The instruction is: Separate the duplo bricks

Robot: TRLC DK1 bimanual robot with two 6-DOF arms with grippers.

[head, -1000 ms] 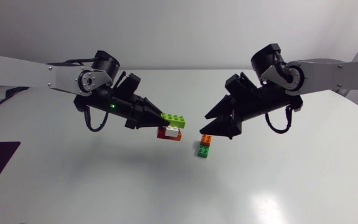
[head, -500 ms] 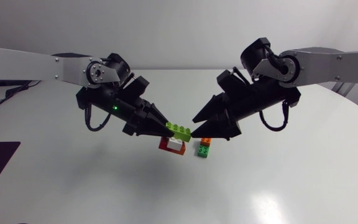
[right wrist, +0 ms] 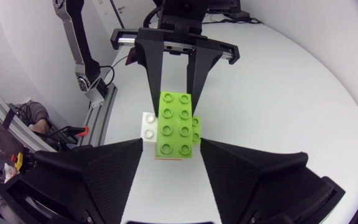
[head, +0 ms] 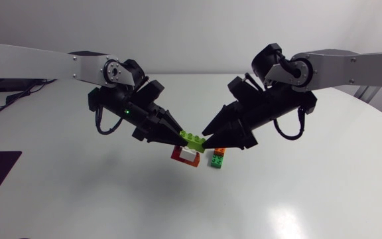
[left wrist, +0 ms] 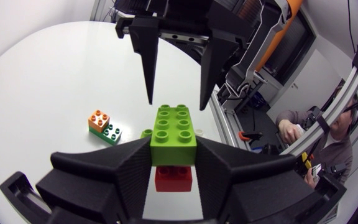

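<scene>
Head view: lime brick (head: 192, 139), two-by-four studs, glossy plastic, held level in the air above the table (head: 111, 199). I have my left gripper (head: 176, 135) pinching one end, its matte black wedge fingers pressed on both long sides. My right gripper (head: 209, 138) sits at the other end, fingers spread to either side; its wrist view shows a thin gap on each flank. Directly under the lime brick is a red-and-white stack (head: 186, 155), joined to it and held above the smooth white tabletop. On the table below stands an orange-and-green pair (head: 218, 157), small square bricks joined together.
</scene>
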